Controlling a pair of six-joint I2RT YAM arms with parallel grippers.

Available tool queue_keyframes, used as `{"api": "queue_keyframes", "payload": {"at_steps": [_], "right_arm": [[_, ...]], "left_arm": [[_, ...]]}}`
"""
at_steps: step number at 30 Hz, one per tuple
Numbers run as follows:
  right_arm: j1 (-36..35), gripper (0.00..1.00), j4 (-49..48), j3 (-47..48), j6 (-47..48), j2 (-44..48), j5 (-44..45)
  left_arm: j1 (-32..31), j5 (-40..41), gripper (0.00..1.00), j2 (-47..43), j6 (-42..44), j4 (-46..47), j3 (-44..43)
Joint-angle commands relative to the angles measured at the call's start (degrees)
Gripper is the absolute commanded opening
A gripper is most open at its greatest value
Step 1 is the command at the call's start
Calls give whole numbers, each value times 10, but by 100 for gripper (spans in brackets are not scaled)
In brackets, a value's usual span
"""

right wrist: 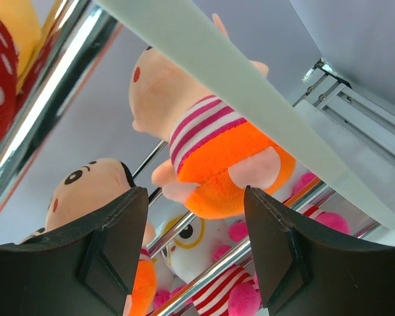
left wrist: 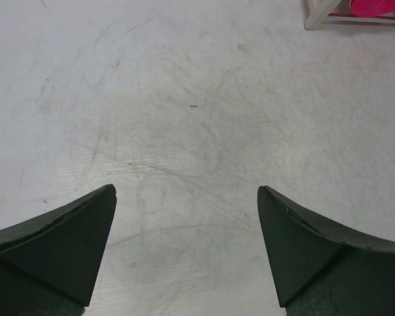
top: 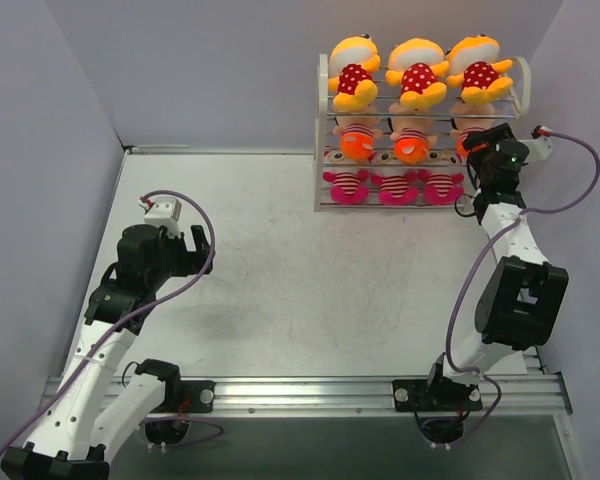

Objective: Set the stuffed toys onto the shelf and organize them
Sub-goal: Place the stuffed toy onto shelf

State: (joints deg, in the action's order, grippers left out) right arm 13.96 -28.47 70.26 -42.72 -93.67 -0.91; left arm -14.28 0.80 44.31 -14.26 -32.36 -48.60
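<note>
Peach doll [right wrist: 227, 168] sits just beyond right gripper [right wrist: 196, 192] — jaws apart.

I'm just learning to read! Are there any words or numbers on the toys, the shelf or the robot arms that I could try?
None: no word, number, label or sign can be read in any view.
The stuffed toys show only dots, stripes and faces.
The white wire shelf is plain.
The left arm and right arm carry no readable print; the right one has only a small green light.
</note>
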Motion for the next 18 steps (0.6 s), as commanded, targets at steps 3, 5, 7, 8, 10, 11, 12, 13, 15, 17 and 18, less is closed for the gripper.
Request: {"api": "queue_keyframes", "payload": {"at_steps": [3, 5, 7, 8, 10, 11, 12, 13, 15, 17, 18], "right_arm": [[6, 60, -37, 10, -16, -15, 26], [5, 60, -41, 9, -18, -18, 29], [5, 60, -42, 8, -18, -20, 32], [5, 59, -42, 8, -19, -21, 33], [5, 57, -43, 5, -19, -24, 32], [5, 50, -44, 4, -20, -24, 32], [6, 47, -45, 3, -20, -23, 33], [6, 42, -45, 1, -19, -23, 32], [6, 30, -46, 0, -19, -20, 31], [7, 19, -46, 0, -18, -20, 26], [8, 15, -46, 0, -17, -18, 22]], "left_arm": [[-3, -3, 97, -1, 12, 10, -2], [-3, -3, 97, 1, 13, 10, -2], [-3, -2, 97, 1, 12, 9, -2], [-2, -2, 97, 2, 13, 9, -2], [-3, -2, 97, 1, 13, 9, -2], [-3, -2, 97, 2, 13, 9, -2], [-2, -2, 97, 2, 13, 8, -2], [-3, -2, 97, 2, 13, 9, -2], [-3, -2, 97, 2, 13, 9, -2], [-3, -2, 97, 2, 13, 9, -2], [-3, -2, 97, 2, 13, 9, -2]]}}
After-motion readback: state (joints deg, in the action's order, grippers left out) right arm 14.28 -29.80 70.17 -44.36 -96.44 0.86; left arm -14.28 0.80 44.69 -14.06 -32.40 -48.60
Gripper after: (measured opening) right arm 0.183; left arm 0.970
